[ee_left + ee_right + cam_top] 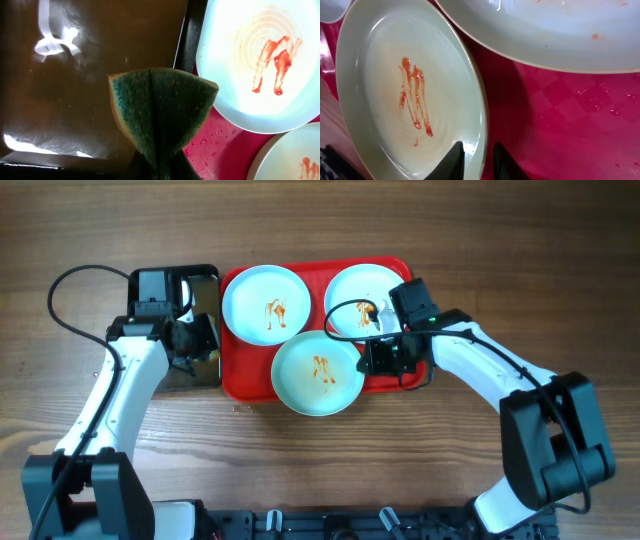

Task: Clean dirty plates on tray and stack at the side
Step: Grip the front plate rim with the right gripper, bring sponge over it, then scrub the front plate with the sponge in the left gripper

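Observation:
The red tray (240, 375) holds three pale mint plates, each with orange-brown sauce smears. One plate is at the back left (265, 303), one at the back right (355, 295), and one at the front (317, 372), overhanging the tray's near edge. My left gripper (205, 340) is shut on a folded green sponge (160, 110), above the edge between the black pan and the tray. My right gripper (479, 160) is closing on the right rim of the front plate (395, 100), one finger inside it and one over the tray (560, 125).
A black metal pan (205, 295) with water in it sits against the tray's left side and fills much of the left wrist view (100, 75). Water drops lie on the tray floor (215, 145). Wooden table lies all around.

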`<state>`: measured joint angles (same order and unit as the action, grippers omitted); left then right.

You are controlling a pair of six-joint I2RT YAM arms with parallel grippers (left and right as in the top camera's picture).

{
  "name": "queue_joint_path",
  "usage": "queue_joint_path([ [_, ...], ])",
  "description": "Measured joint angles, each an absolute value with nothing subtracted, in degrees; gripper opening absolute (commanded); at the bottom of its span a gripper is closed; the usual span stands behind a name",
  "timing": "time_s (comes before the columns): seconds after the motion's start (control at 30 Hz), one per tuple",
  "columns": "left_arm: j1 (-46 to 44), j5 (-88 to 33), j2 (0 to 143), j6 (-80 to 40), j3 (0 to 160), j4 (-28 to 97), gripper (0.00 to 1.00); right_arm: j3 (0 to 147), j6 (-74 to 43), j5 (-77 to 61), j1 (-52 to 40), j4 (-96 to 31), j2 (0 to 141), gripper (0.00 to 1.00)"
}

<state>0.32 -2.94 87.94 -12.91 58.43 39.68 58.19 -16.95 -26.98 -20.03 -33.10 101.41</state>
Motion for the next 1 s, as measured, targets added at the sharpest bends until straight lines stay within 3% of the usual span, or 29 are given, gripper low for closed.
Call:
queue_joint_path([
  [0.13, 0.3, -3.5, 87.9, -12.8, 58.4, 39.7, 0.04, 58.2, -18.6, -26.7, -21.5, -32.5, 101.6, 0.04],
  [0.43, -2.2, -9.1, 87.9, -12.8, 58.4, 38.9, 0.04, 58.2, -21.9, -24.2, -23.8, -30.8, 101.6, 0.04],
  [0.6, -8.8, -15.8, 87.9, -15.0, 58.4, 35.4, 0.04, 58.2, -23.4, -23.4, -23.8, -30.7, 101.6, 0.04],
  [1.0, -31.8, -19.9, 97.5, -57.2, 58.3, 19.4, 0.04, 58.2, -23.6, -23.0, -23.8, -30.6, 101.6, 0.04],
])
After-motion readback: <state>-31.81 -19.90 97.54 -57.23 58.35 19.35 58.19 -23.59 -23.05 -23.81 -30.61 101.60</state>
